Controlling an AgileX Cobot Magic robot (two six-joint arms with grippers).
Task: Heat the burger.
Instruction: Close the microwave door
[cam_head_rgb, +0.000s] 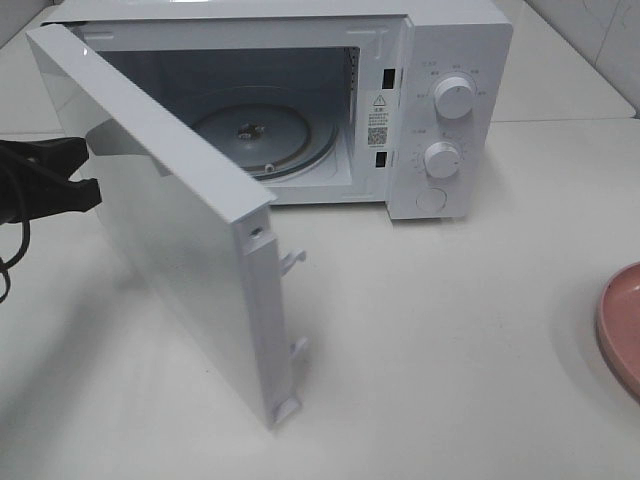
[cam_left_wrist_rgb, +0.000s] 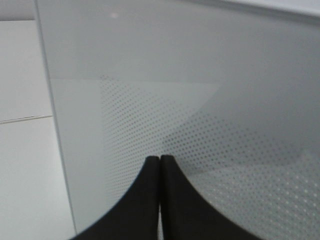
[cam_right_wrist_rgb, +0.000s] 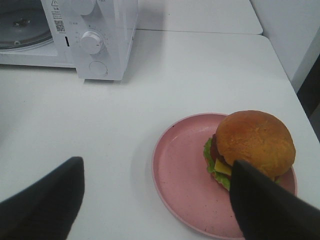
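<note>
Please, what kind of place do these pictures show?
Probably a mock kitchen set up for a robot trial: a white microwave with its door open stands on a plain white table, and a burger waits on a pink plate.

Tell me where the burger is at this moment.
In the right wrist view the burger sits on the pink plate, near its far edge from the microwave, on the white table. The high view shows only the plate's rim at the right edge.
</note>
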